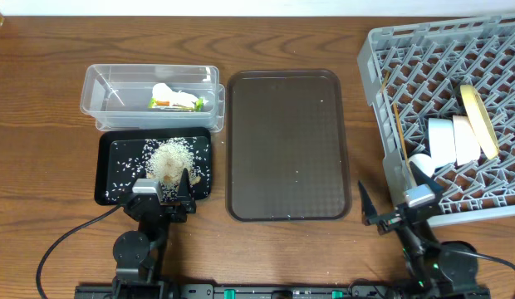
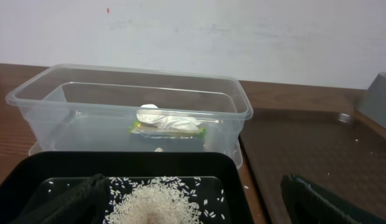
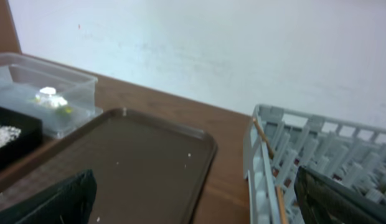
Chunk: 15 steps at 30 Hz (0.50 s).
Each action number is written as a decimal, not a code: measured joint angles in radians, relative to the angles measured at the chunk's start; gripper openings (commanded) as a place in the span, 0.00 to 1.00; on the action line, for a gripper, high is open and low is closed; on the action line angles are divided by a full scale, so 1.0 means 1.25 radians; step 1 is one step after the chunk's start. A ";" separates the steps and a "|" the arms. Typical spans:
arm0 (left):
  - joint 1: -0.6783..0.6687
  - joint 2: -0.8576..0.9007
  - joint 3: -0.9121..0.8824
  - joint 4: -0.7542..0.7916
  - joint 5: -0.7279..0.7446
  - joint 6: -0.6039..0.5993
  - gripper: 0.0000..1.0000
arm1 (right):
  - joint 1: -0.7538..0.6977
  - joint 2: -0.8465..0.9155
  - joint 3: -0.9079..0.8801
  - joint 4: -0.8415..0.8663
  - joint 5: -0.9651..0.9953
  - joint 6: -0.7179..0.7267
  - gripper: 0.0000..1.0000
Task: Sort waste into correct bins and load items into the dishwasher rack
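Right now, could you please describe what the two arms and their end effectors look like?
The left arm and right arm are black. The left end effector and right end effector have dark tapered fingers and grey wrist blocks. Thin black cables trail from them.

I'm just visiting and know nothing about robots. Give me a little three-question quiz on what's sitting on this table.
1. True or false: the snack wrapper lies inside the clear tub.
2. Where is the rice heap? A) brown serving tray B) black tray C) clear tub
3. Fill in: the yellow-green plate leans in the grey ___.
Key: 1 true; 2 B; 3 rack.
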 measured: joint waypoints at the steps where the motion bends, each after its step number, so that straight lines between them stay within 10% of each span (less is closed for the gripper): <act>1: 0.000 0.000 0.000 0.000 0.000 0.000 0.90 | 0.000 -0.001 -0.032 0.041 0.000 0.000 0.99; 15: 0.000 0.000 0.000 0.000 0.000 0.000 0.91 | 0.000 -0.005 -0.127 0.096 0.000 0.000 0.99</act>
